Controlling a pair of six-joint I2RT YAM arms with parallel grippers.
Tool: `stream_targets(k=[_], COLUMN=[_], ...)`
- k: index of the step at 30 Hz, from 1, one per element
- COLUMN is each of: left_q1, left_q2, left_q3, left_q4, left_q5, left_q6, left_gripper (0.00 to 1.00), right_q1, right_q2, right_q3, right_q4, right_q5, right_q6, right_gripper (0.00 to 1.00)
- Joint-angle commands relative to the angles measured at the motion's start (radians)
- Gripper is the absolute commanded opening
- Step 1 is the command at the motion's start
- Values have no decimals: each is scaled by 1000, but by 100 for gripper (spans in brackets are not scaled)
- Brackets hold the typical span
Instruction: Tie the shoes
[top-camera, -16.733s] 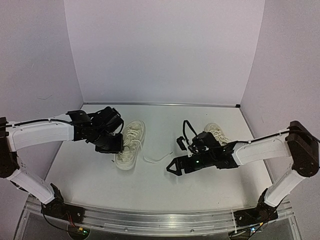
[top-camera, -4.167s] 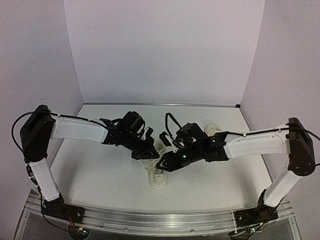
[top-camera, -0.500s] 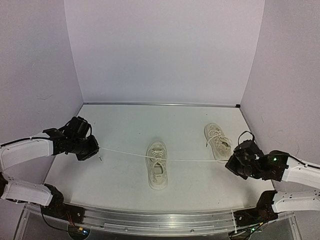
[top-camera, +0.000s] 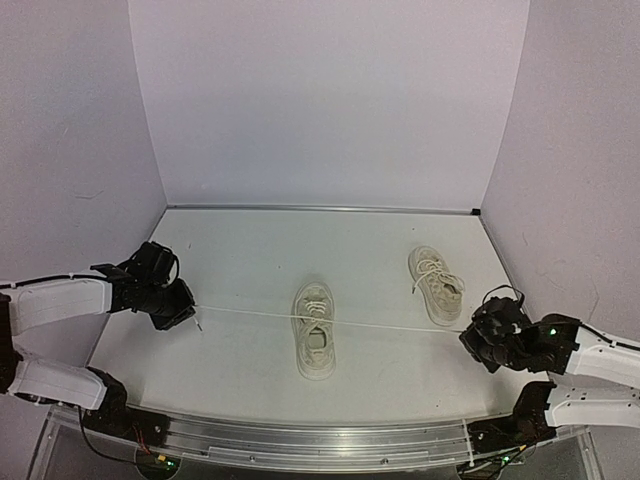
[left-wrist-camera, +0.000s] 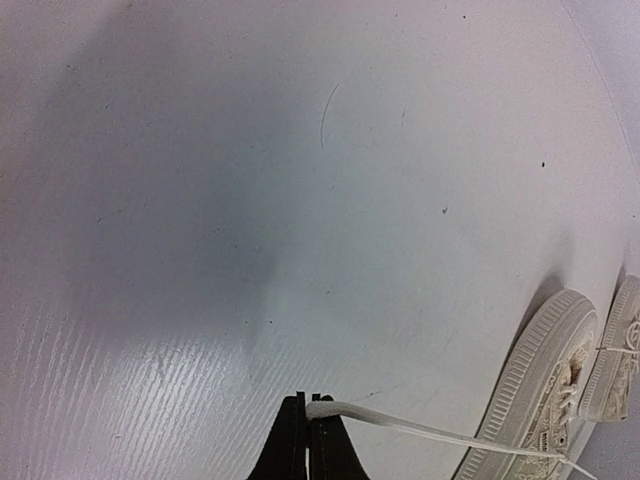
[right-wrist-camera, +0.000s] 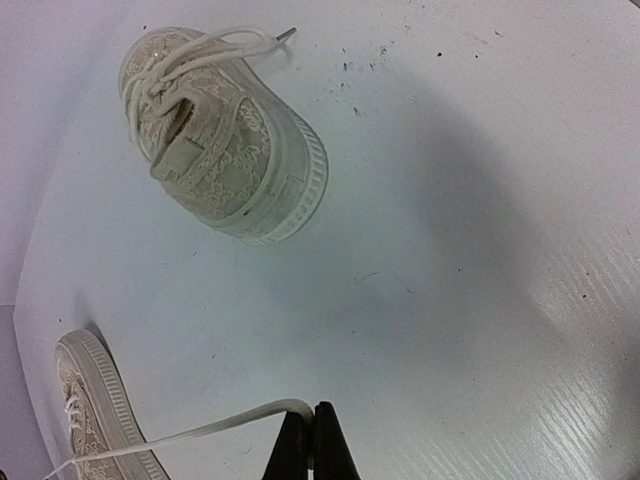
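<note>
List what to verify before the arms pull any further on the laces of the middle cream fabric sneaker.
1. Left gripper shut on the thin white lace end: ok.
2. Right gripper shut on the other lace end: ok.
3. Both lace ends run straight and taut out of the middle cream-white fabric sneaker: ok.
4. Laces crossed into a knot over the sneaker's tongue: cannot tell.
5. Middle sneaker upright on its sole on the white table: ok.
6. Second cream-white fabric sneaker apart from the taut lace: ok.
</note>
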Motion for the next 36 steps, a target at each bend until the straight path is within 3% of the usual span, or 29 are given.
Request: stream_targets(k=[1, 3, 7, 9, 12, 14, 15, 16, 19, 23, 28, 31, 34, 36], left_q1=[34, 27, -25, -32, -34, -34, -34, -34, -34, -34, -52, -128, -263, -284], left_q2=[44, 84, 76, 57, 60, 52, 45, 33, 5, -5, 48, 76, 105, 97], left_q3=[-24, 0, 83, 116, 166, 185, 191, 201, 249, 341, 465, 519, 563, 561], left_q4=[89, 119, 71, 45, -22, -54, -69, -89, -170, -276, -362, -361, -322, -248], left_q5=[43, 129, 147, 174, 208, 227, 226, 216, 173, 117, 79, 2, -166, -139], left_q6=[62, 125, 232, 258, 321, 357, 367, 378, 422, 479, 555, 595, 722, 812], left_gripper=[0, 0, 0, 7, 26, 49, 59, 70, 96, 100, 100, 100, 99, 100], right_q1=[-20, -20, -20, -20, -21, -21, -20, -20, -21, -20, -20, -19, -21, -20], right_q2=[33, 75, 184, 227, 256, 251, 237, 221, 155, 104, 194, 276, 348, 394], right_q3=[-6, -3, 95, 145, 181, 190, 189, 189, 195, 235, 338, 412, 482, 532], right_q4=[-53, 54, 134, 153, 172, 174, 174, 175, 175, 175, 178, 183, 203, 213], right_q5=[100, 44, -15, -45, -79, -93, -102, -110, -130, -165, -250, -271, -278, -295], right_q6=[-47, -175, -395, -473, -539, -550, -556, -562, -600, -694, -857, -928, -985, -1030], right_gripper=[0, 0, 0, 0, 7, 32, 52, 65, 93, 98, 98, 98, 98, 98])
